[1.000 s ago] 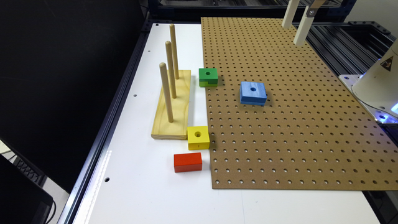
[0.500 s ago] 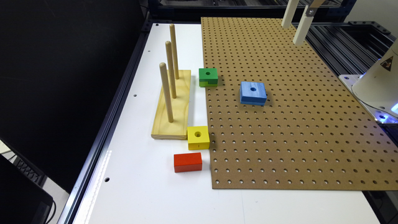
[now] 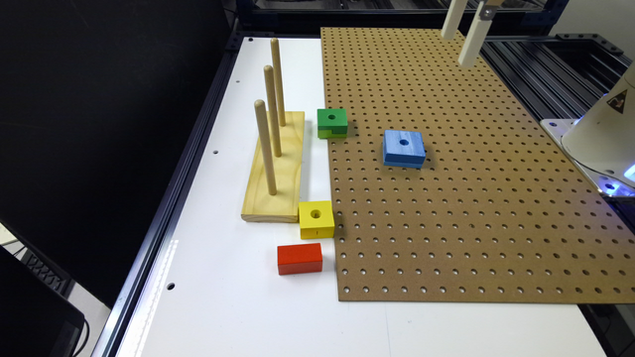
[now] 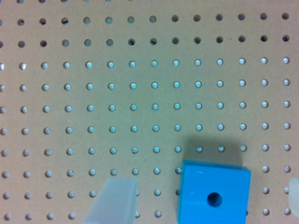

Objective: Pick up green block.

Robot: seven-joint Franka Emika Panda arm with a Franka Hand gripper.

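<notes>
The green block (image 3: 332, 122) lies at the pegboard's edge beside the wooden peg stand; its top is dark green with a round hole, over a lighter notched lower band. My gripper (image 3: 457, 49) hangs high above the far part of the pegboard, well away from the green block toward the exterior view's right. In the wrist view the gripper (image 4: 207, 184) is open, its two pale fingertips (image 4: 117, 198) wide apart with nothing held. A blue block (image 4: 214, 195) lies on the board beneath it.
A brown pegboard (image 3: 471, 198) covers most of the white table. A wooden stand with three upright pegs (image 3: 274, 163) sits beside the green block. A blue block (image 3: 404, 148), a yellow block (image 3: 316, 219) and a red block (image 3: 299, 258) lie nearby. The robot base (image 3: 605, 139) stands at the exterior view's right.
</notes>
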